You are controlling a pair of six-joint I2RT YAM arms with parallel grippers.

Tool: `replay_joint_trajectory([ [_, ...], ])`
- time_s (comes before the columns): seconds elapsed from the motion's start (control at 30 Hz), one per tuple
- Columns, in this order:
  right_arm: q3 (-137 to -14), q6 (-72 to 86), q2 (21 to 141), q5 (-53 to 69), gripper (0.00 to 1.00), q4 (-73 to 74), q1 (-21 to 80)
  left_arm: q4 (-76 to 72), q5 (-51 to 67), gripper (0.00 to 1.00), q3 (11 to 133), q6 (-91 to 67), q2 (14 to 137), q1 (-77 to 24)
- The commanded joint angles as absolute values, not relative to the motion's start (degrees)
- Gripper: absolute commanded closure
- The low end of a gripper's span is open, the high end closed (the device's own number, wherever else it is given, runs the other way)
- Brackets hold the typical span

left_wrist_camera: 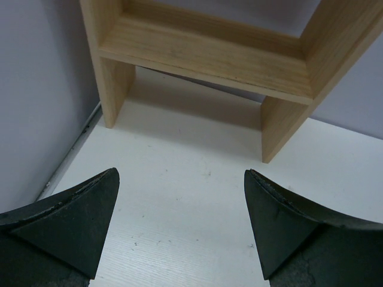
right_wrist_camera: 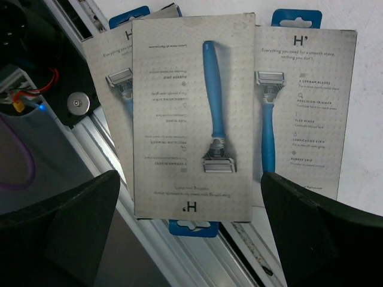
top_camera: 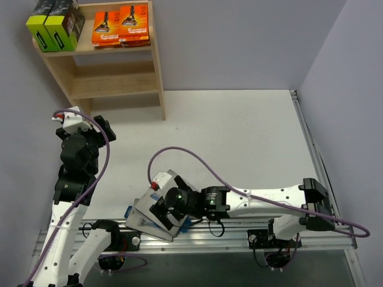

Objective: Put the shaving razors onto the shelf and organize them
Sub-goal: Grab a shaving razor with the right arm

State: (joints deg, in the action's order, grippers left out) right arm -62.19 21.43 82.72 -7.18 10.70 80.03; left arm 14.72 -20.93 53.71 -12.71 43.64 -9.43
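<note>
While the right tool (right_wrist_camera: pixel 190 179) is hovering with its fingers spread wide apart and gripping nothing, three grey razor cards (right_wrist_camera: pixel 305 107) are lying fanned beneath it at the near edge of the tabletop (top_camera: pixel 239 131), partly overhanging the metal rail (right_wrist_camera: pixel 203 263). The middle card (right_wrist_camera: pixel 185 89) is lying on top of its two neighbours and pointing the opposite way, so it is looking like the easiest one to lift first. The overhang is probably giving a finger room to slip under a flat card.

The left tool (left_wrist_camera: pixel 181 173) is also standing open and empty, facing the foot of the shelf (top_camera: pixel 157 66), seemingly posted near where packs would be going. On the top tier, the black boxes with lime-green sides (top_camera: pixel 55 24) are sitting at the left and the orange packs (top_camera: pixel 121 25) at the right, each kind grouped together. The lower tier (top_camera: pixel 114 84) is showing only bare wood, so the grey razor cards are likely heading there.
</note>
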Motion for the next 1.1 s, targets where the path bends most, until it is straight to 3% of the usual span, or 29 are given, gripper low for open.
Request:
replay_joint_trajectory([
  [0.0, -68.80, 24.34, 89.79, -23.88, 0.00, 16.86, 88.38, 13.45, -27.67, 0.06, 54.67, -11.69, 42.02, -9.58],
  [0.17, -77.42, 26.28, 101.76, -36.98, 0.00, 24.25, 95.79, 12.74, -30.23, 0.06, 53.70, -11.86, 40.69, -9.67],
  [0.43, -79.20, 23.74, 108.81, -40.61, 0.00, 24.18, 97.56, 13.27, -30.94, 0.06, 54.14, -11.60, 39.82, -9.49],
  [0.77, -69.35, 22.94, 109.51, -35.50, 0.00, 14.15, 93.35, 14.06, -29.62, 0.06, 54.84, -12.04, 40.17, -9.40],
  [1.07, -66.53, 20.31, 105.74, -33.67, 0.00, 9.24, 79.47, 14.24, -27.95, 0.06, 54.93, -12.48, 41.66, -9.40],
])
